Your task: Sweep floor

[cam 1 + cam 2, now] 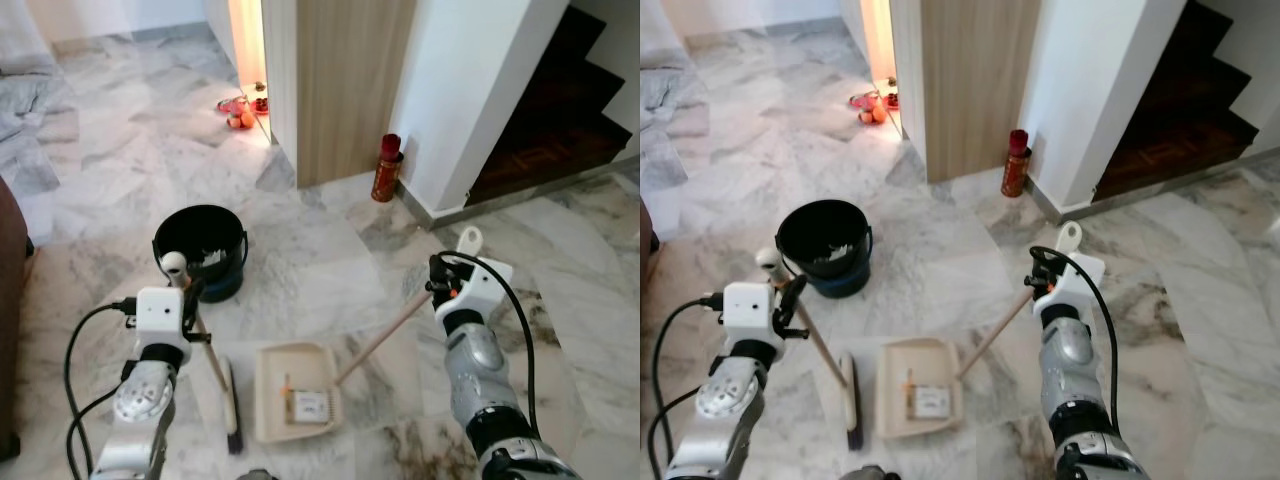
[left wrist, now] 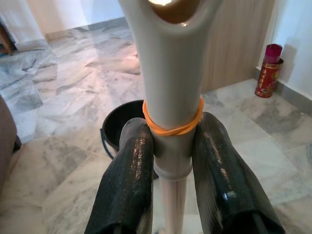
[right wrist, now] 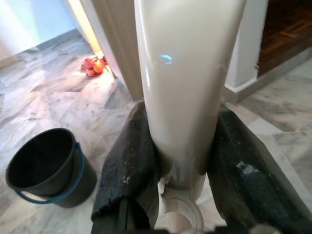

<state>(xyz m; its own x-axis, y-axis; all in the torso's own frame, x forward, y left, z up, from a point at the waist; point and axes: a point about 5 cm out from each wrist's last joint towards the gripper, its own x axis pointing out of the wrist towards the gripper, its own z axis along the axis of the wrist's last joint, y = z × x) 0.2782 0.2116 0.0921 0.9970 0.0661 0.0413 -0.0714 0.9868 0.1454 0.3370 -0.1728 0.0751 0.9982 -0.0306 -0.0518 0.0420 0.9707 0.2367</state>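
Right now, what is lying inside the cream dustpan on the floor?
Inside the dustpan lies a small flat packet or card with a thin orange-tipped piece beside it. What is printed on the packet is too small to read, and anything under it is hidden.

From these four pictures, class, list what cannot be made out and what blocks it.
- Bucket contents: pale bits inside, too small to identify in the eye views.
- Item in the dustpan: too small to name.
- Broom bristles: seen edge-on.
- Floor under the right gripper: hidden by the dustpan handle.
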